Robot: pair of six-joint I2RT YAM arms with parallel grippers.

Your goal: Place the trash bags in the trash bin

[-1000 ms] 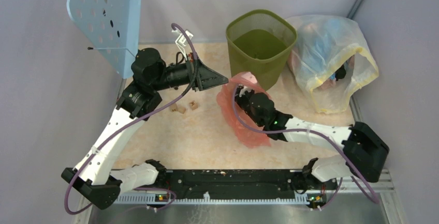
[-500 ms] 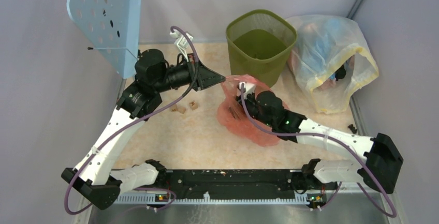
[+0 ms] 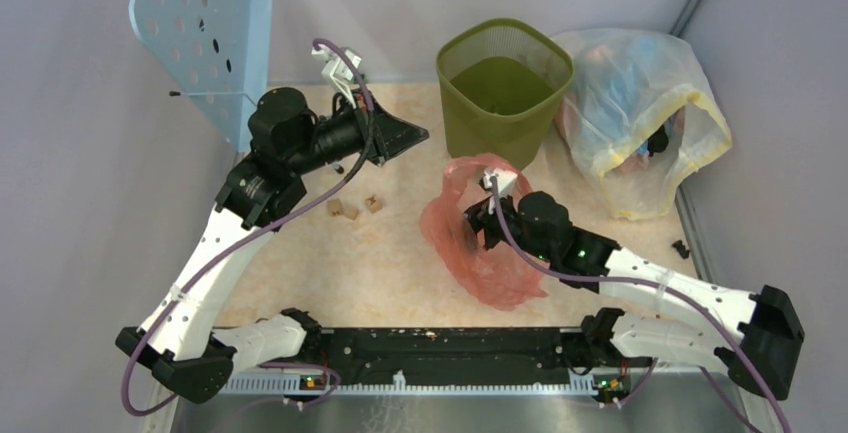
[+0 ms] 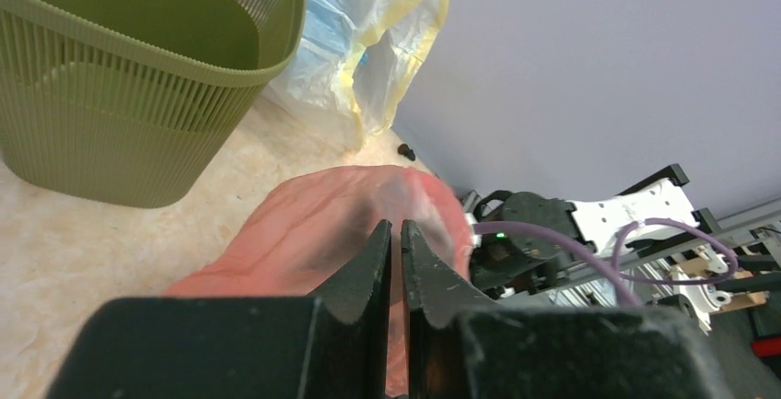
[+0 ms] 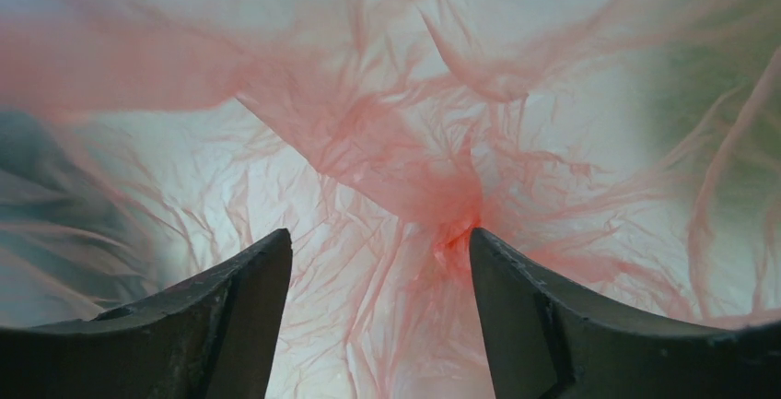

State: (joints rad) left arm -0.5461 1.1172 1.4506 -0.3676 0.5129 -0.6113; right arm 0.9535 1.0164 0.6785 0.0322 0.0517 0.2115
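Marbled tabletop (image 3: 380, 253) in front of the trash bin (image 3: 500, 103) is where your red trash bag (image 3: 490, 268) sits, nothing binned yet, your right gripper (image 5: 378, 238) spread wide inside its film, your left gripper (image 4: 396, 228) pinched closed and empty left of the bin, so the whole lift-and-drop remains.

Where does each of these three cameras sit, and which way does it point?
Top external: above and behind the robot, looking down on the table; left arm and right arm show.
Left wrist: on the left arm, looking past its shut left pincer at the red bag and green bin.
Right wrist: on the right arm, inside the bag; only its open right pincer shows.
Shared: the red bag appears in all three; the bin in top and left wrist.
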